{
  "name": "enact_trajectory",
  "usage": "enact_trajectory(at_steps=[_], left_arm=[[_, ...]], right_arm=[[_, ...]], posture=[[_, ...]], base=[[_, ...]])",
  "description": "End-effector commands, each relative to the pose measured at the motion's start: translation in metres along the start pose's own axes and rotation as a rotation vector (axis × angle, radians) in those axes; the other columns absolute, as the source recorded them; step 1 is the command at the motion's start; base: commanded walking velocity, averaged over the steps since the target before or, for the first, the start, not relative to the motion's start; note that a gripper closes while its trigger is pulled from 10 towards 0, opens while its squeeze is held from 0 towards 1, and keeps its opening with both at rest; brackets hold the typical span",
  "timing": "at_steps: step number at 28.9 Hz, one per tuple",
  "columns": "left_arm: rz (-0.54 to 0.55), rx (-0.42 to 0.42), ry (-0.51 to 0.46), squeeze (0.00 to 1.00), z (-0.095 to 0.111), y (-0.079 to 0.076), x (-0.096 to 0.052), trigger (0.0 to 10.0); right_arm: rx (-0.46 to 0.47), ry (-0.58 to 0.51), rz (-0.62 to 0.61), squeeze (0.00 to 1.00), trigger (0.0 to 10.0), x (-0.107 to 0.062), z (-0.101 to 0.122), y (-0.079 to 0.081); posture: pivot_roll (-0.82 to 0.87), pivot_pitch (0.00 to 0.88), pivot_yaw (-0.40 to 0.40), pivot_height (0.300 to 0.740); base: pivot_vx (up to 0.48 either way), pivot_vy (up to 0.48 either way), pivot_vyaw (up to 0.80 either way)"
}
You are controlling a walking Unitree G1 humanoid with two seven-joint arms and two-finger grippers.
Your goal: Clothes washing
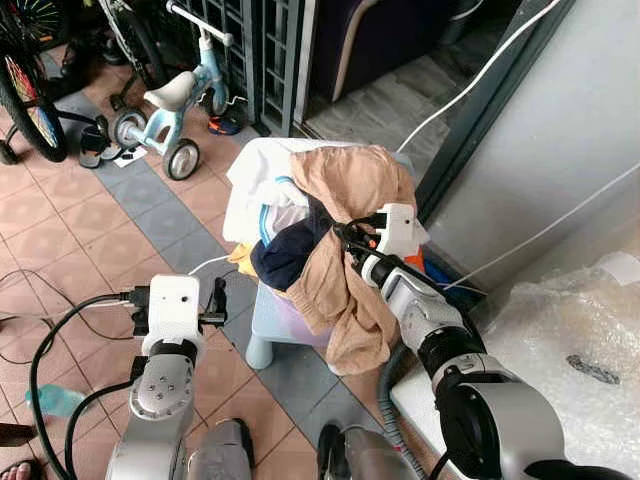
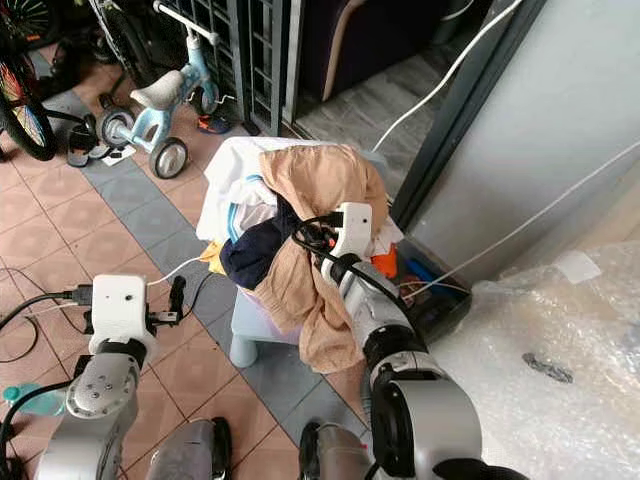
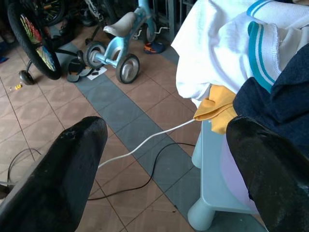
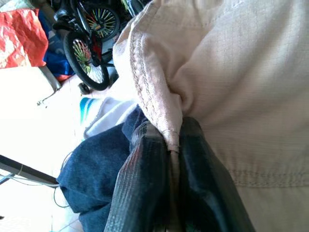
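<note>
A heap of clothes sits on a pale blue plastic stool (image 1: 268,322): a white garment with teal trim (image 1: 258,180), a dark navy piece (image 1: 285,252), a yellow bit (image 3: 217,108) and a tan garment (image 1: 352,190) draped over the top and down the front. My right gripper (image 4: 171,145) is shut on a seamed fold of the tan garment (image 4: 231,72), at the pile's right side. My left gripper (image 3: 164,159) hangs open beside the stool's left, over the tiled floor, holding nothing.
A light blue tricycle (image 1: 170,105) and bicycles (image 1: 25,85) stand at the back left. A white cable (image 3: 145,140) and black cables (image 1: 60,330) trail across the tiles. Bubble wrap (image 1: 560,350) lies at the right, below a grey wall (image 1: 560,130).
</note>
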State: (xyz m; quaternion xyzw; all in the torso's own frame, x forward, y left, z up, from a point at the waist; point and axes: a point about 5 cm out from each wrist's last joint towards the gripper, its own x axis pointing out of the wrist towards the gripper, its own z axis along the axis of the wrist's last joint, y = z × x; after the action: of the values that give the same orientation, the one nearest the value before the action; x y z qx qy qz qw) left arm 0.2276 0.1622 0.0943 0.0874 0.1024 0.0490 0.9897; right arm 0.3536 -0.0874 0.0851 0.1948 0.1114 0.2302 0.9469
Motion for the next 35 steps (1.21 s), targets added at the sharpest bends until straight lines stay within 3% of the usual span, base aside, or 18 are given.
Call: enact_trajectory(at_steps=[1, 10, 13, 16, 18, 20, 21, 23, 27, 31, 35], left_arm=[[-0.008, -0.004, 0.003, 0.00, -0.002, -0.002, 0.001, 10.0], [-0.018, -0.003, -0.019, 0.00, 0.000, -0.003, 0.012, 10.0], [-0.034, -0.012, -0.045, 0.00, 0.004, -0.008, 0.020, 10.0], [-0.052, -0.030, -0.063, 0.00, 0.006, -0.013, 0.026, 10.0], [-0.062, -0.032, -0.065, 0.00, 0.006, -0.014, 0.028, 10.0], [-0.090, -0.037, -0.070, 0.00, 0.005, -0.020, 0.031, 10.0], [-0.090, -0.037, -0.070, 0.00, 0.005, -0.020, 0.031, 10.0], [-0.121, -0.033, -0.082, 0.00, 0.004, -0.029, 0.037, 10.0], [-0.151, -0.028, -0.100, 0.00, 0.007, -0.037, 0.041, 10.0], [-0.178, -0.024, -0.107, 0.00, 0.008, -0.041, 0.044, 10.0], [-0.192, -0.017, -0.100, 0.00, 0.004, -0.042, 0.045, 10.0]], right_arm=[[0.015, -0.040, 0.039, 0.00, 0.0, 0.003, 0.011, 0.005], [0.041, -0.189, 0.080, 0.00, 0.0, 0.003, 0.053, 0.009], [-0.003, -0.238, 0.094, 0.00, 0.0, -0.010, 0.065, 0.008], [-0.082, -0.261, 0.100, 0.00, 0.0, -0.033, 0.066, 0.007], [-0.102, -0.265, 0.100, 0.00, 0.0, -0.042, 0.064, 0.008], [-0.125, -0.266, 0.083, 0.00, 0.0, -0.066, 0.058, 0.007], [-0.125, -0.266, 0.083, 0.00, 0.0, -0.066, 0.058, 0.007], [-0.174, -0.194, 0.061, 0.00, 0.0, -0.107, 0.036, 0.007], [-0.248, -0.074, -0.013, 0.00, 0.0, -0.144, 0.002, -0.004], [-0.254, -0.039, -0.125, 0.00, 0.0, -0.158, -0.011, -0.014], [-0.273, -0.057, -0.237, 0.00, 0.0, -0.151, -0.008, -0.021]], posture=[[0.13, 0.078, -0.094, 0.740], [0.10, 0.016, -0.076, 0.740], [0.08, 0.000, -0.068, 0.740], [0.04, 0.000, -0.049, 0.740], [0.01, 0.000, -0.041, 0.740], [-0.01, 0.000, -0.026, 0.740], [-0.01, 0.000, -0.026, 0.740], [-0.05, 0.000, 0.004, 0.740], [-0.07, 0.000, 0.026, 0.740], [-0.09, 0.000, 0.042, 0.740], [-0.09, 0.000, 0.047, 0.740]], base=[[0.000, 0.000, 0.00], [0.000, 0.000, 0.00], [0.000, 0.000, 0.00], [0.000, 0.000, 0.00], [0.000, 0.000, 0.00], [0.000, 0.000, 0.00], [0.000, 0.000, 0.00], [0.000, 0.000, 0.00], [0.000, 0.000, 0.00], [0.000, 0.000, 0.00], [0.000, 0.000, 0.00]])
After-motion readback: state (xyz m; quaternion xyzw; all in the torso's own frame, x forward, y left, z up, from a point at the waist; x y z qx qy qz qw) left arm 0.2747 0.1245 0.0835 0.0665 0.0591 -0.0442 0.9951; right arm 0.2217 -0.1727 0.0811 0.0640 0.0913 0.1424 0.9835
